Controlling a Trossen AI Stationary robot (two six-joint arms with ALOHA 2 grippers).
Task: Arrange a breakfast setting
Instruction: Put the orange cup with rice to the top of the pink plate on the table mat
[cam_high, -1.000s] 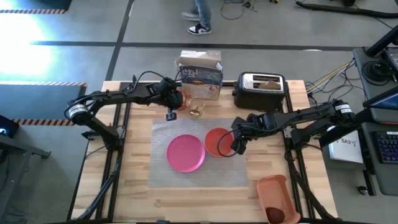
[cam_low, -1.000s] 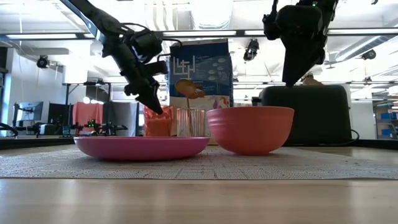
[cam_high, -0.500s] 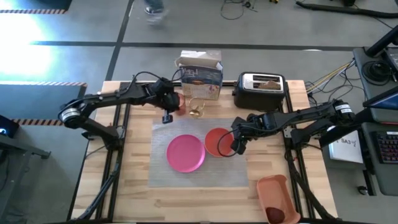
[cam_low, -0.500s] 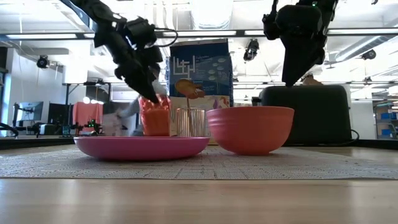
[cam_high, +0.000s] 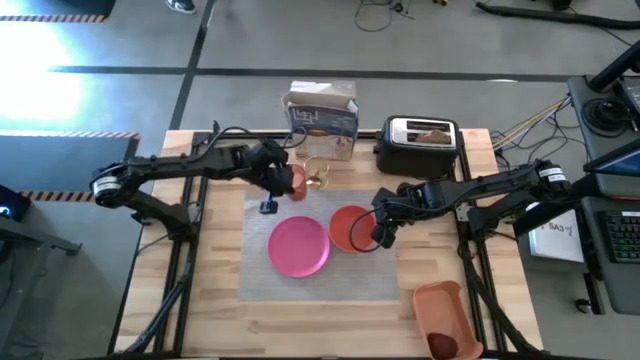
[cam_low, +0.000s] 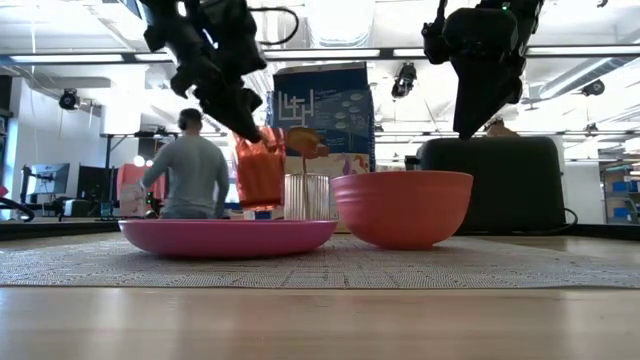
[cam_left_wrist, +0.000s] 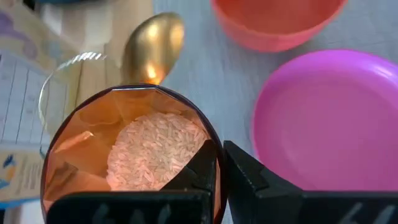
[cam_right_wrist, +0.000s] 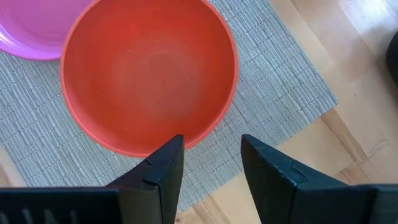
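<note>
— The left gripper (cam_left_wrist: 217, 168) is pinched tight on the rim of the small orange cup (cam_low: 259, 168), lifted over the placemat's (cam_high: 390, 275) far edge; rice inside, so I'd keep it level.

— And the right gripper (cam_right_wrist: 208, 158)?

— Parted, empty, above the bowl (cam_high: 351, 227); wooden table (cam_high: 520, 320), someone walking behind.

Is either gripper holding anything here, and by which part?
The left gripper holds the orange cup by its rim, lifted off the table. The right gripper is open above the bowl, holding nothing.
</note>
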